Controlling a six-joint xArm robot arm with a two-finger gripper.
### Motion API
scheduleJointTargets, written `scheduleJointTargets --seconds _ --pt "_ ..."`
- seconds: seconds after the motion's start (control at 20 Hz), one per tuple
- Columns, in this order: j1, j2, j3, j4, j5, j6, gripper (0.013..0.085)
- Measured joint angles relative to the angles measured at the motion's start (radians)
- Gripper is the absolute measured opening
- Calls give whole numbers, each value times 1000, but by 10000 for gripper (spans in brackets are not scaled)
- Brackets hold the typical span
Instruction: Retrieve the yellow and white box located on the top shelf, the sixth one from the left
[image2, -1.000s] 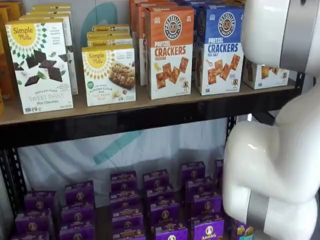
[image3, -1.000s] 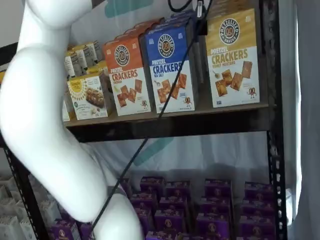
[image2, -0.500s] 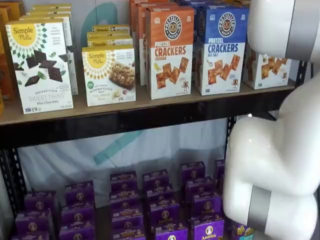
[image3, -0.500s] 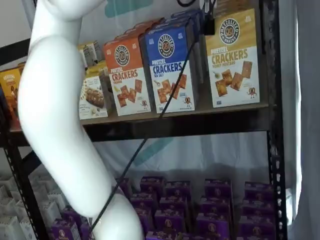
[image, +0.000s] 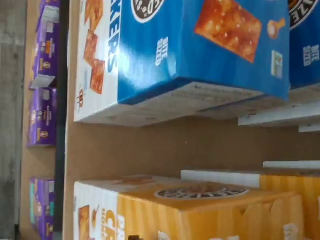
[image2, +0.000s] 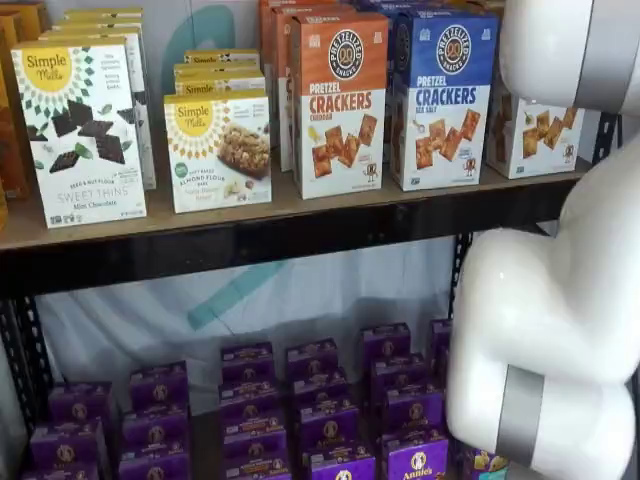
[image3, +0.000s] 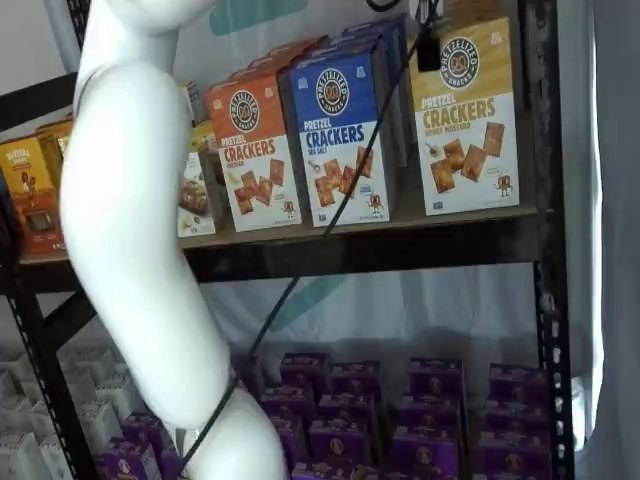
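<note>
Up top, black finger (image3: 429, 48) just left of yellow and white box (image3: 466, 115) logo; finger state unclear.

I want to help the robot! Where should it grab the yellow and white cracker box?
Probably by its two narrow side walls near the top, coming from the front. The yellow and white box stands upright at the top shelf edge, with an open gap beside the blue box for one finger.

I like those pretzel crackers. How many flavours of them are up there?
3 on the top shelf: an orange box, a blue box beside it, then the yellow box at the end. More boxes stand behind each; the arm may hide others.
</note>
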Motion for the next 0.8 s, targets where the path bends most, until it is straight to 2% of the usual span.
scheduleJointTargets --seconds 0.45,0.8 --pt "12 47 -45 -41 26 6 850" --pt "34 94 -124 -116 98 24 850"
